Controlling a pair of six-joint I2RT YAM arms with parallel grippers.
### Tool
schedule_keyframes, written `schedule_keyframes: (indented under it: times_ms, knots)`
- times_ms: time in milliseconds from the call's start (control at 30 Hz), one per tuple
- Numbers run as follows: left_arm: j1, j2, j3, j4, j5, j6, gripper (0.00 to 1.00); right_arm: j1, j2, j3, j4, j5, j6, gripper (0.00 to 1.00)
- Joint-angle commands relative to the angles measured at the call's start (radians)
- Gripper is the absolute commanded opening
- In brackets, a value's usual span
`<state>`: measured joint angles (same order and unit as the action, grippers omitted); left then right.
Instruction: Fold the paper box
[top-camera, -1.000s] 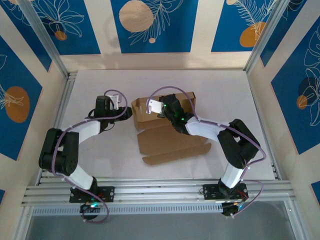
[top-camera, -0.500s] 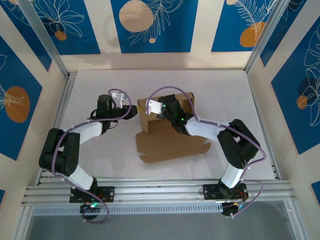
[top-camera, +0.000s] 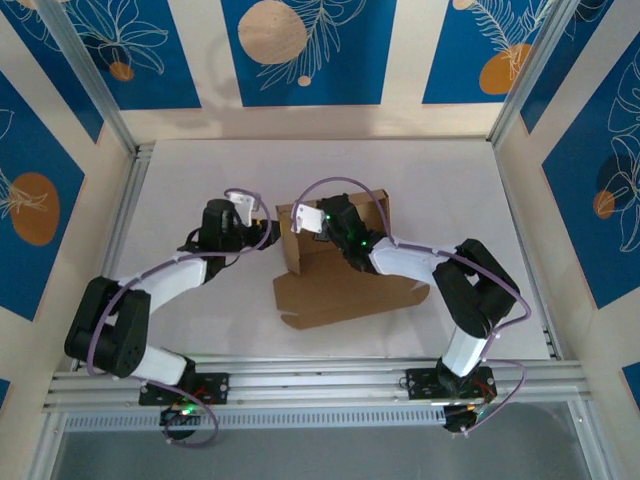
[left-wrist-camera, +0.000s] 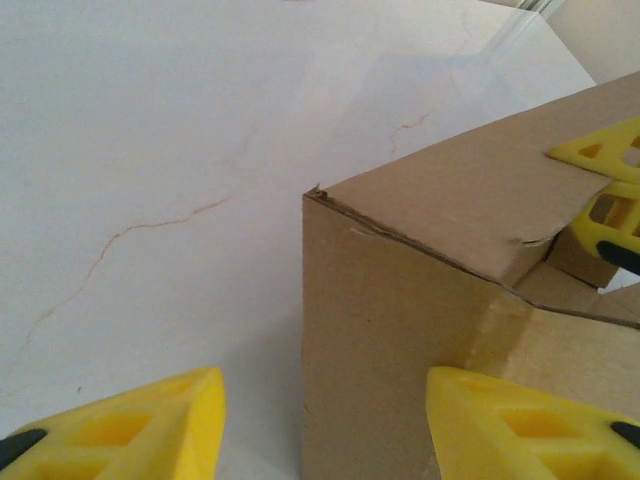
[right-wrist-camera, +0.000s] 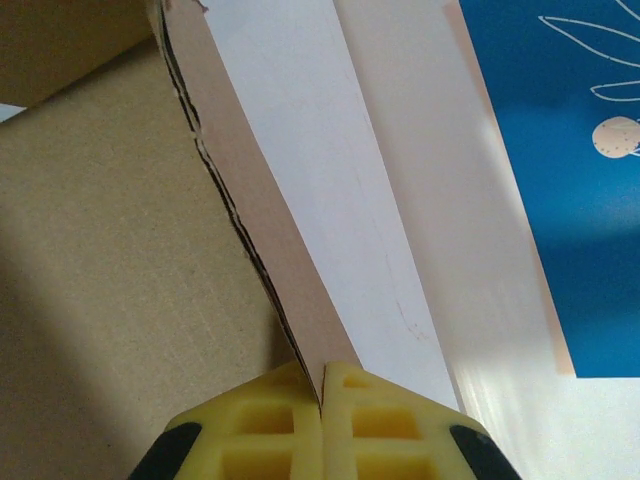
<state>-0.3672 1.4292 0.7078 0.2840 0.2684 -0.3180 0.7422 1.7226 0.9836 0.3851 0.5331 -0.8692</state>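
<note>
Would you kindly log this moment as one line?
left gripper: open at paper box corner | right gripper: shut on its wall | state: partly folded

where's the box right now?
Top view: the paper box sits mid-table between the arms, right gripper shut on its upright wall, open left gripper facing its left corner.

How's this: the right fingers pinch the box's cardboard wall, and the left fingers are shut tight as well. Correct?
Not quite. The left fingers stand open beside the box corner, as the left wrist view shows. The right fingers do pinch the wall.
</note>
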Motion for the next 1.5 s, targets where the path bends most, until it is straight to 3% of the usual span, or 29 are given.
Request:
schedule_keyframes:
  times_ms: [0, 200, 567, 800, 1200, 1467]
  knots:
    - [-0.035, -0.05, -0.032, 0.025, -0.038, 0.01, 0.56, 0.033, 0.003, -0.069, 0.084, 0.032, 0.033, 0.01]
    - [-0.089, -0.082, -0.084, 0.05, -0.093, -0.01, 0.58, 0.049, -0.015, -0.147, 0.253, 0.073, 0.015, 0.0]
    - [-0.124, -0.158, -0.13, 0.053, -0.146, -0.117, 0.64, 0.044, 0.008, -0.104, 0.248, 0.062, 0.003, 0.0]
    - [-0.124, -0.182, -0.145, 0.044, -0.12, -0.151, 0.65, 0.041, 0.008, -0.094, 0.247, 0.052, 0.004, 0.0]
    - [-0.124, -0.078, -0.2, 0.218, 0.011, -0.207, 0.68, 0.034, -0.008, -0.087, 0.2, 0.032, 0.026, 0.0]
    - [-0.124, -0.011, -0.162, 0.213, -0.021, -0.178, 0.69, 0.049, -0.011, -0.087, 0.193, 0.026, 0.042, 0.0]
